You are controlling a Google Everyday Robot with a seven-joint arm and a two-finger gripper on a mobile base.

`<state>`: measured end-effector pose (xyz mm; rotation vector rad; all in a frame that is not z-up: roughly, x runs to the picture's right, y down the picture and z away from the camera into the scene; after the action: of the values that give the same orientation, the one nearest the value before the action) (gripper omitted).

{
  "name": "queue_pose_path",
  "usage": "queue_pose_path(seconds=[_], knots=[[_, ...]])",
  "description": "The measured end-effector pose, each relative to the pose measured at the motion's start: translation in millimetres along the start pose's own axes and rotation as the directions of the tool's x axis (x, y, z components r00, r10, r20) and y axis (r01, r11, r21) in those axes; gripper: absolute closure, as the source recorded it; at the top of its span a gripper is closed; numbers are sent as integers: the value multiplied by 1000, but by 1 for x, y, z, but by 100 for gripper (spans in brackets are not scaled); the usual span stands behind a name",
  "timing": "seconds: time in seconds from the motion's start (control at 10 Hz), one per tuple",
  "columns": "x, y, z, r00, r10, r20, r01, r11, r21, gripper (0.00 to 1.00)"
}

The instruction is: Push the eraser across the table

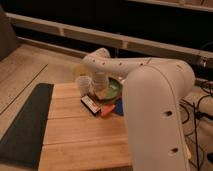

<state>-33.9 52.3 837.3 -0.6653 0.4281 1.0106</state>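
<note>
On the table (75, 135), the eraser (90, 105) lies just camera-side of the pincer (98, 90), whose state I cannot tell.

Indoor robot test space, lab-like: bamboo-plank table (75, 137) with a dark grey mat (24, 125) along its left side, pale tiled floor (25, 67), loose cables (205, 97) at right, dark railed wall (125, 20) behind. The gripper (99, 87) hangs over the table's far end.
</note>
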Motion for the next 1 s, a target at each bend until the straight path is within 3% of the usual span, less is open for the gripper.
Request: queue_pose_path(seconds=[0.4,0.6,1.0], knots=[[1,-1,1,1000,-2,-4,2,1000,0,100],[-8,1,10,999,-44,-26,45,999,31,100],[-23,22,38,986,-140,-94,144,989,40,100]])
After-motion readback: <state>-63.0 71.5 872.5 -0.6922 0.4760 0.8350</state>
